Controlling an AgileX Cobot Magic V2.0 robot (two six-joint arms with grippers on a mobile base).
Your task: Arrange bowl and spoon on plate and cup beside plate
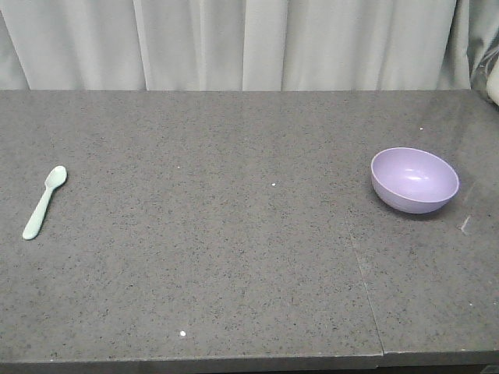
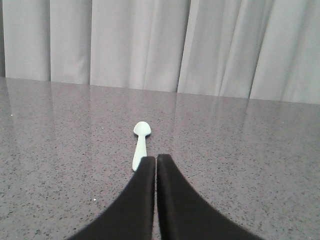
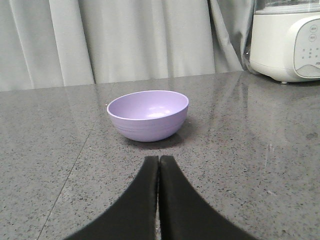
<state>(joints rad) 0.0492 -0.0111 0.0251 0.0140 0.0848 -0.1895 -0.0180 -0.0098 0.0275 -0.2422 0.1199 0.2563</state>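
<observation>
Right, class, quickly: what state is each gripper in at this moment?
Left gripper: shut, holding nothing; the spoon lies ahead of it.
Right gripper: shut, holding nothing; the bowl sits ahead of it.

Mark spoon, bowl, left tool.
spoon (image 1: 43, 206): front view, middle of the handle.
bowl (image 1: 414, 176): front view, inside surface near the centre.
left tool (image 2: 156, 158): left wrist view, seam between the closed fingertips.
</observation>
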